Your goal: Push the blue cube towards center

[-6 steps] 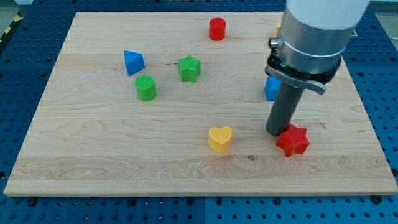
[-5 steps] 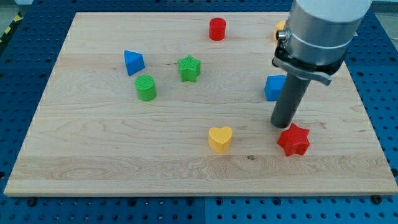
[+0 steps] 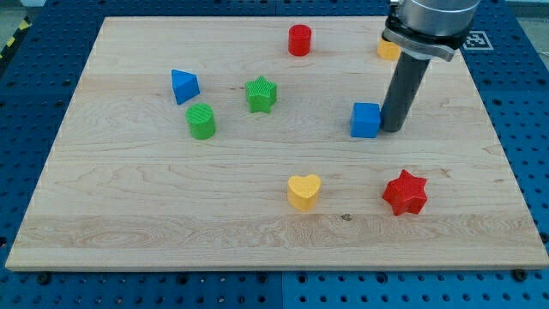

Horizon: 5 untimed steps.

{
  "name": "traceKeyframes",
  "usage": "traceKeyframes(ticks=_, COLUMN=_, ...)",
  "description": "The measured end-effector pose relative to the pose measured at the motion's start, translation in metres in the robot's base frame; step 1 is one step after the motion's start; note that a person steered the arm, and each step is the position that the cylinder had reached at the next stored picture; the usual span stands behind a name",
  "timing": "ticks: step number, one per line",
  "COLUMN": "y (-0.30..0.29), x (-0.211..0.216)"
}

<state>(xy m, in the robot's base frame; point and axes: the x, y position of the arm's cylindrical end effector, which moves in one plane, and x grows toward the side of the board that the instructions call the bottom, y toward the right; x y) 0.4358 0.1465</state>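
Observation:
The blue cube (image 3: 365, 120) sits on the wooden board (image 3: 154, 197), right of the board's middle. My tip (image 3: 391, 129) rests on the board touching the cube's right side. The dark rod rises from there toward the view's top right, where the arm's grey body covers part of the board's top right corner.
A red star (image 3: 405, 192) lies below the tip. A yellow heart (image 3: 304, 190) lies below and left of the cube. A green star (image 3: 261, 93), green cylinder (image 3: 202, 121) and blue triangle (image 3: 184, 86) lie to the left. A red cylinder (image 3: 299, 39) and an orange block (image 3: 388, 48) are at the top.
My tip has moved up the view from beside the red star to the blue cube's right side. The blue cube has slid a little to the left.

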Motion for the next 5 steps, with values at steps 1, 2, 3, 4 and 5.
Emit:
traceKeyframes(ticks=1, y=-0.012, x=0.0)
traceKeyframes(ticks=2, y=-0.013, x=0.017)
traceKeyframes(ticks=3, y=-0.02, x=0.04)
traceKeyframes(ticks=4, y=-0.031, x=0.022)
traceKeyframes(ticks=5, y=-0.031, x=0.02)
